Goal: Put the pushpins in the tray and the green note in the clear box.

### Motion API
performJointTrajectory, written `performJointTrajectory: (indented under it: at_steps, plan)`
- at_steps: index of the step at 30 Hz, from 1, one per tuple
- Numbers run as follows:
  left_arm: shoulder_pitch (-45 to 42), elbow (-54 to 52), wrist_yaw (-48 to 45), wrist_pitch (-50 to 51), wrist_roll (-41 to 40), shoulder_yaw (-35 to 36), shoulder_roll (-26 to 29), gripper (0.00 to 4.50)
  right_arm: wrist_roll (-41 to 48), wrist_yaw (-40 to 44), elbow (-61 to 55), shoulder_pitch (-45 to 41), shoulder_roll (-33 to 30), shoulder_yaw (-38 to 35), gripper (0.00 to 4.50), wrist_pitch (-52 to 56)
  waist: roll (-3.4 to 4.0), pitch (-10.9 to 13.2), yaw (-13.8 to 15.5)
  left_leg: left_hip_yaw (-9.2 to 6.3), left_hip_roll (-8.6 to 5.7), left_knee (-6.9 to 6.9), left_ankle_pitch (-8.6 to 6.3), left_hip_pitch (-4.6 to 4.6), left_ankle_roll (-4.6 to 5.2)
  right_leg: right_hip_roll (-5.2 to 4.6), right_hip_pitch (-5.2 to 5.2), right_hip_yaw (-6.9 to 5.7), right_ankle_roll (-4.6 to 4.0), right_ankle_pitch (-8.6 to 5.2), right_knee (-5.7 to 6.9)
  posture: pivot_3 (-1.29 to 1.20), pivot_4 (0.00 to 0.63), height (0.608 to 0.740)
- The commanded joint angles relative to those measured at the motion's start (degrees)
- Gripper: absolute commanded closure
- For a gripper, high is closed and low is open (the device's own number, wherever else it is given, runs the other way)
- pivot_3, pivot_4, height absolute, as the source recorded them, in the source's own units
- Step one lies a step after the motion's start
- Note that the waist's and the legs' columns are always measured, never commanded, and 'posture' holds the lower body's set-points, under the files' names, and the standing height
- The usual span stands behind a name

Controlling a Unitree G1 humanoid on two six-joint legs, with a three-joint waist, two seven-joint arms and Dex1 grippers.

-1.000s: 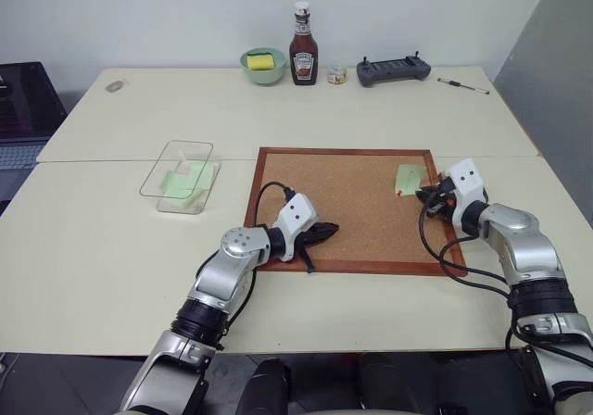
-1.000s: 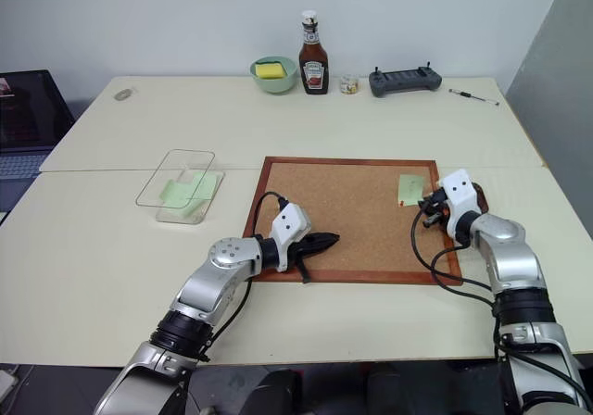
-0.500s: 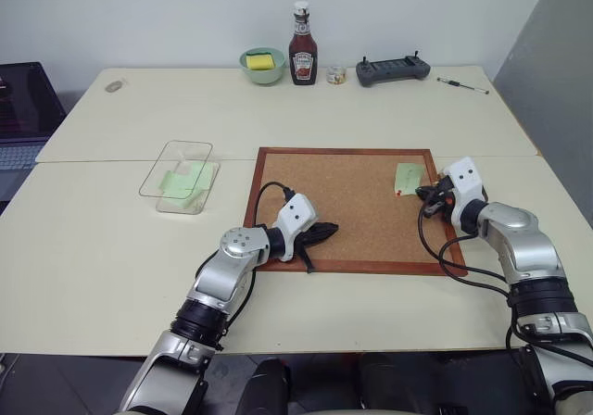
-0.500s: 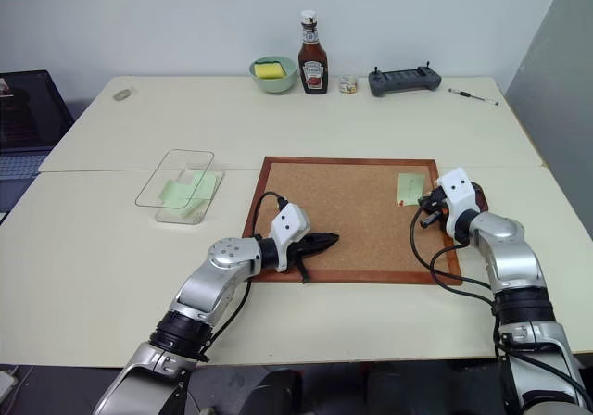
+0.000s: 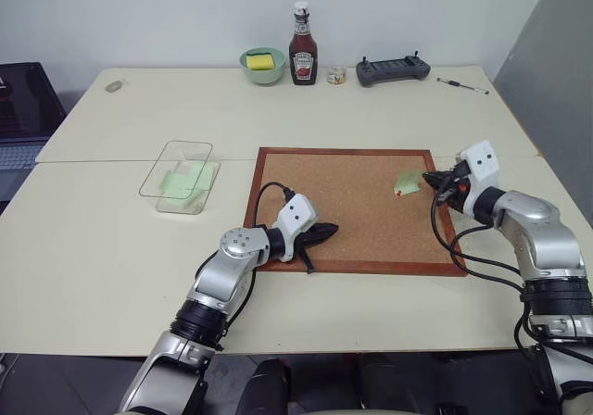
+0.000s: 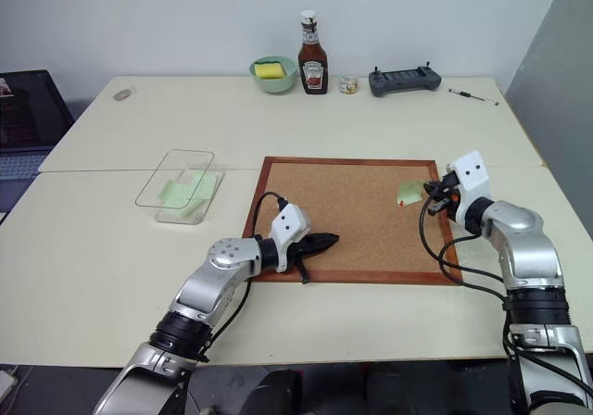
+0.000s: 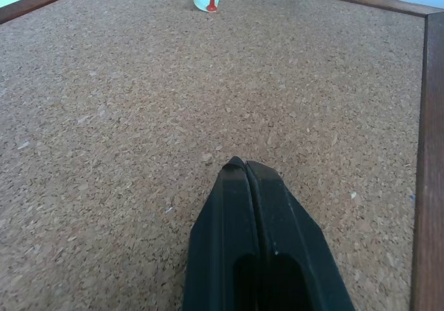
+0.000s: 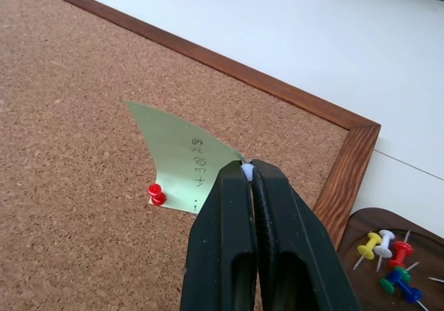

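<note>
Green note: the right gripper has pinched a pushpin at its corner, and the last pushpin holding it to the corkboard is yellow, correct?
Not quite. The right wrist view shows the right gripper shut on a whitish pushpin at a corner of the green note, but the pushpin at the note's other corner on the corkboard is red, not yellow. A yellow pin lies in the tray.

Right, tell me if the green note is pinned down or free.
Pinned at one corner: a red pushpin holds the green note to the corkboard, while the right gripper lifts the opposite corner.
</note>
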Motion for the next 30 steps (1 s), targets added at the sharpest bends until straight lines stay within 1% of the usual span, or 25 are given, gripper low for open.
performJointTrajectory:
  at_steps: [1,6,11,18,20,21,24,30]
  plan:
    - [1.2,0.4,-0.1,1.2,0.9,-1.0,0.3,4.50,-0.1,-0.5,-1.4,0.6,-3.0,-2.8,4.47,0.0,0.00,0.0,0.0,0.01,0.00,0.00,0.00,0.00,0.00,0.00,0.00,0.01,0.00,0.00,0.00,0.00,0.150,0.740]
    - [1.2,0.5,-0.2,1.2,0.9,-1.0,0.2,4.50,-4.0,-3.4,1.8,0.9,-6.4,-2.4,4.47,-2.3,0.00,0.0,0.0,0.02,0.00,-0.01,0.00,0.00,0.00,0.00,0.00,0.01,0.00,0.00,0.00,0.00,0.150,0.740]
    - [1.0,0.8,-0.2,1.0,0.9,-1.1,0.0,4.50,-10.7,-5.8,6.1,0.2,-9.4,0.9,4.47,-6.7,0.00,0.0,0.0,0.04,0.00,-0.01,0.00,0.01,0.00,0.00,-0.01,0.02,0.00,0.00,-0.01,0.00,0.150,0.740]
    - [1.1,0.8,-0.2,1.0,0.9,-1.1,0.0,4.50,-13.0,-5.0,9.0,-0.2,-9.3,3.4,4.47,-7.9,0.00,0.0,0.0,0.05,0.00,-0.01,0.00,0.00,0.00,0.00,0.00,0.03,0.00,0.00,-0.02,0.00,0.150,0.740]
    - [1.2,0.7,-0.2,1.0,1.0,-1.1,0.0,4.50,-13.2,-5.0,9.7,-0.3,-9.0,3.9,4.03,-7.9,0.00,0.0,0.0,0.05,0.00,-0.01,0.00,0.00,0.00,0.00,0.01,0.03,0.00,0.00,-0.02,0.00,0.150,0.740]
    - [1.3,0.7,-0.2,1.0,0.9,-1.1,0.1,4.50,-13.4,-5.2,10.1,-0.4,-8.8,4.1,4.00,-8.2,0.00,0.0,0.0,0.05,0.00,-0.01,0.00,0.00,0.00,0.00,0.01,0.03,0.00,0.00,-0.02,0.00,0.150,0.740]
    - [1.2,0.7,-0.1,1.0,1.0,-1.1,0.0,4.50,-13.7,-5.4,11.1,-0.6,-8.7,4.1,3.44,-8.8,0.00,0.0,0.0,0.04,0.00,-0.01,0.00,0.00,0.00,0.00,0.01,0.02,0.00,0.00,-0.02,0.00,0.150,0.740]
    - [1.3,0.7,-0.1,1.0,1.1,-1.2,0.0,4.50,-13.4,-5.5,11.3,-1.0,-8.7,3.5,2.18,-8.9,0.00,0.0,0.0,0.05,0.00,0.00,0.00,0.00,0.00,0.00,0.01,0.02,0.00,0.00,-0.02,0.00,0.150,0.740]
